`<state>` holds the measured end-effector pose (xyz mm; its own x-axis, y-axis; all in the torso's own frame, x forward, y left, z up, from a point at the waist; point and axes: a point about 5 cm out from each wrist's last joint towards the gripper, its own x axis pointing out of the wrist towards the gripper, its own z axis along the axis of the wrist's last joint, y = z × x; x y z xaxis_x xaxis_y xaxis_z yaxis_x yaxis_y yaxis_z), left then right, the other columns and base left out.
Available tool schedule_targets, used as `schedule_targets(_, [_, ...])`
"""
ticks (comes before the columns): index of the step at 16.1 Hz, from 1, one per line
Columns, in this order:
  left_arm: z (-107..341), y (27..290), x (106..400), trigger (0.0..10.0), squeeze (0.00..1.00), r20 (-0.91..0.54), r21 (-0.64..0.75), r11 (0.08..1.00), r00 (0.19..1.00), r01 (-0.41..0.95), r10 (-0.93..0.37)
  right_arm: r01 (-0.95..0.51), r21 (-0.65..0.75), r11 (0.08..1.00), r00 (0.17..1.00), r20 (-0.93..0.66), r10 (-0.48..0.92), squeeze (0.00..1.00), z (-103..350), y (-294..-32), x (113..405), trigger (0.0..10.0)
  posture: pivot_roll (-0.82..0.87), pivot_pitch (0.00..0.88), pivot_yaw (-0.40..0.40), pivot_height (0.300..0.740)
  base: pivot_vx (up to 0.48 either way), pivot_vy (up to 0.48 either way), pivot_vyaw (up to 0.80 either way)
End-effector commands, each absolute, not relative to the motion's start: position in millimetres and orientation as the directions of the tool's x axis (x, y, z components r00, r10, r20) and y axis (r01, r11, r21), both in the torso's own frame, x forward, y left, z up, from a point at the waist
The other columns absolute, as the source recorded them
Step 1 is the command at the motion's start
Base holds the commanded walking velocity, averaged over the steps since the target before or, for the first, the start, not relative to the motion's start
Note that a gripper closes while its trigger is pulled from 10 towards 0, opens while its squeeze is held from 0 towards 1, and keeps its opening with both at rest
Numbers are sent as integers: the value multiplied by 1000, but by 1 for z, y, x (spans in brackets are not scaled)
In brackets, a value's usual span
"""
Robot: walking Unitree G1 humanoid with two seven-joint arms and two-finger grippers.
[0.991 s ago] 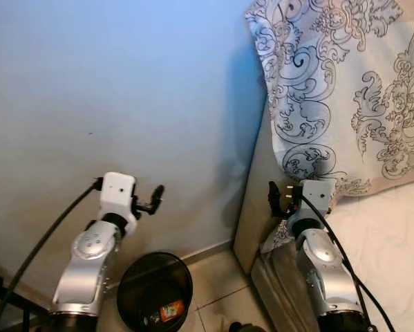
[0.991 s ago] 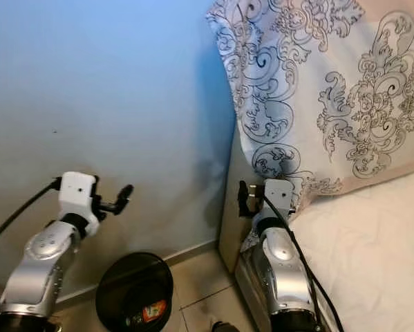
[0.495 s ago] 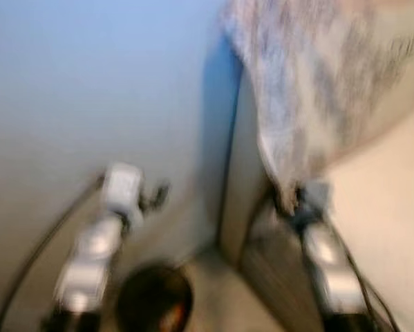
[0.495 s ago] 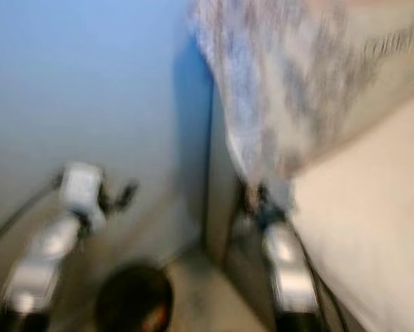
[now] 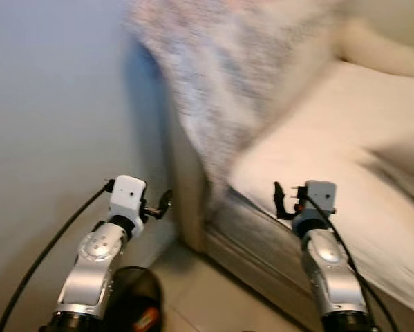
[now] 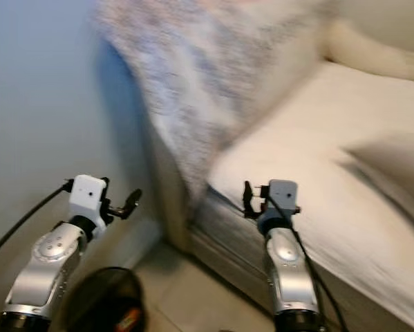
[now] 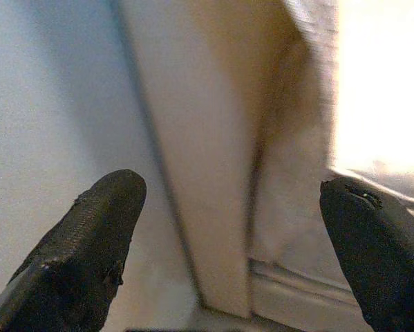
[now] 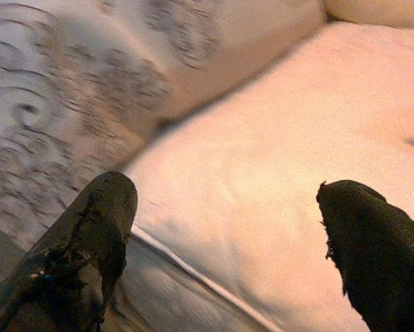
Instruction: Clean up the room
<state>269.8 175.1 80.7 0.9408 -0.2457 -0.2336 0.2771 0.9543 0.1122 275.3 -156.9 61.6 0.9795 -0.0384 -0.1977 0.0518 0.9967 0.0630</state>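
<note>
A black waste bin point(image 5: 132, 303) stands on the floor by the wall at the lower left, with a red-orange scrap point(image 5: 146, 320) inside it. My left gripper point(image 5: 160, 205) is held up above the bin, open and empty, facing the bed's corner post point(image 7: 193, 173). My right gripper point(image 5: 278, 201) is open and empty too, raised in front of the mattress edge. In the right wrist view its fingers point(image 8: 89, 242) frame the cream sheet point(image 8: 262, 180) and a patterned cover point(image 8: 75, 104). The eye views are blurred.
A bed with a cream sheet point(image 5: 345, 124) takes up the right half, a swirl-patterned cover point(image 5: 220, 76) draped over its head end. A pale blue wall point(image 5: 48, 104) rises on the left. Beige floor tiles point(image 5: 207, 304) lie between bin and bed frame point(image 5: 262, 259).
The whole picture has swung: the camera turned right, so the bed fills more of the view and the bin sits lower left. Both arms keep the same raised pose, fingers open.
</note>
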Motion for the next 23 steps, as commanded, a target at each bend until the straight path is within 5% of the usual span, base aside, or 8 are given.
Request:
schedule_targets(1, [84,176,271,10000,0,-222,132,952,944,276,-242,43,75,996,982,-187,-28,0,65,-154,278,10000,47,0,13,740,0,0,-763])
schedule_targets(15, [87,179,279,10000,0,-197,115,969,961,217,-192,39,62,997,986,-165,-28,0,71,-156,283,10000,49,0,2,740,0,-337,-96])
schedule_targets(23, [91,176,287,10000,0,-180,93,970,962,224,-205,37,30,999,988,-150,-32,0,77,-159,290,10000,51,0,-12,740,131,0,-800])
